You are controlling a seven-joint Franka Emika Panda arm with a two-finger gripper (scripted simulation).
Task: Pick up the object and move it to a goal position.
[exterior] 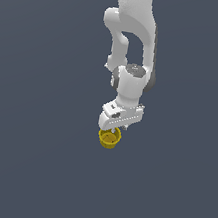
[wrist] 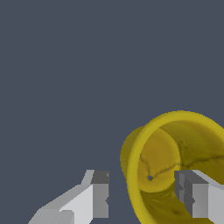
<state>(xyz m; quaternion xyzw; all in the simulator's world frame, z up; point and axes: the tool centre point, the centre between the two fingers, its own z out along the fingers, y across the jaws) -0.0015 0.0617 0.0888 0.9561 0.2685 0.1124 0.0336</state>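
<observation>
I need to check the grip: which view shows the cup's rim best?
The wrist view: the cup fills its lower right, one finger inside the rim, one outside. The exterior view shows it small under the gripper.

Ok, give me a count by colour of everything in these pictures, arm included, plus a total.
Yellow: 1, the cup
White: 1, the robot arm with its gripper
Total: 2

Matt yellow cup [wrist: 175, 166], faintly cracked inside; smooth white claw [wrist: 144, 199].
</observation>
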